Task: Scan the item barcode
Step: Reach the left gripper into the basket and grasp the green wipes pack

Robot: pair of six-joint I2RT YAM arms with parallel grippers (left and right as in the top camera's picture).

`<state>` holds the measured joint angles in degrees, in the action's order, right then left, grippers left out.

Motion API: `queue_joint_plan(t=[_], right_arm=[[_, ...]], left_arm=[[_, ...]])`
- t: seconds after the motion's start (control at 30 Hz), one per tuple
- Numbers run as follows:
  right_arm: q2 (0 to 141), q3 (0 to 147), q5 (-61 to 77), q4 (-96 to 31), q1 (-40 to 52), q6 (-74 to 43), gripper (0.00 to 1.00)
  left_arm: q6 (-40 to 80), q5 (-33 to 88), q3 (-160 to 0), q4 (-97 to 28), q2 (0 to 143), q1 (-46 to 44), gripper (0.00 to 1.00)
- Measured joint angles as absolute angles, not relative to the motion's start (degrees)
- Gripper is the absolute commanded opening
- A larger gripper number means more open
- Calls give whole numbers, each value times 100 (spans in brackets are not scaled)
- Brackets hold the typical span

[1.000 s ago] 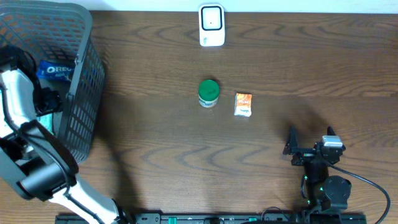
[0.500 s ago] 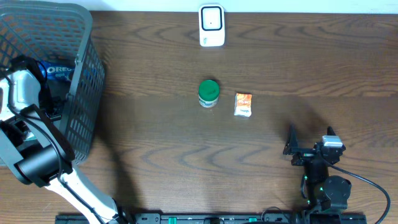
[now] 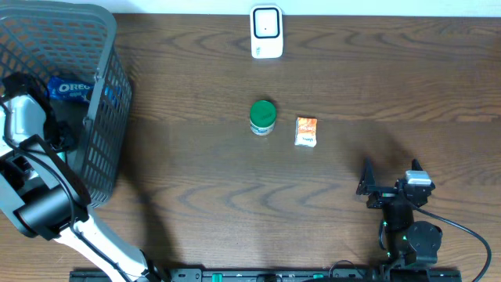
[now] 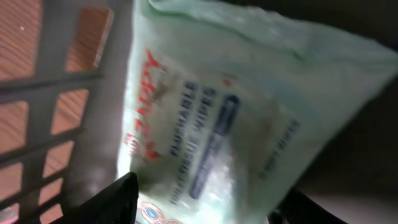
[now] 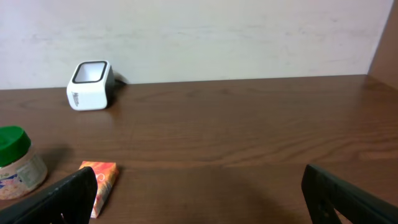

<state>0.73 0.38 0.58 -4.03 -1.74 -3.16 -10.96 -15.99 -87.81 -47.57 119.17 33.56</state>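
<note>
**Q:** Where is the item?

**A:** The wipes pack lies inside the basket, at the left end of the table. In the left wrist view it fills most of the picture, pale green with its printed face toward the camera, and the basket's grid wall stands just beside it. In the overhead view the left arm reaches into the basket and hides the pack. An Oreo pack lies farther back in the same basket.

**Q:** State of the left gripper?

**A:** Its fingers stand on either side of the pack's lower edge. Whether they press on it cannot be told.

**Q:** State of the right gripper?

**A:** Jaws wide, holding nothing, raised at the near right of the table.

**Q:** Position of the scanner?

**A:** At the far edge, centre, well apart from the basket. A jar with a green lid and an orange packet sit side by side mid-table, apart from each other.
</note>
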Motion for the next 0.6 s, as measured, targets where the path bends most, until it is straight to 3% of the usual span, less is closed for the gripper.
queue_joint_plan(t=[0.2, 0.6], right_arm=[[73, 38, 58, -403, -174, -316, 99], [73, 38, 60, -405, -174, -316, 99]], left_arm=[[-1135, -1734, -8781, -4580, 11979, 3376, 8], [-1066, -1791, -8973, -5111, 11939, 3326, 7]])
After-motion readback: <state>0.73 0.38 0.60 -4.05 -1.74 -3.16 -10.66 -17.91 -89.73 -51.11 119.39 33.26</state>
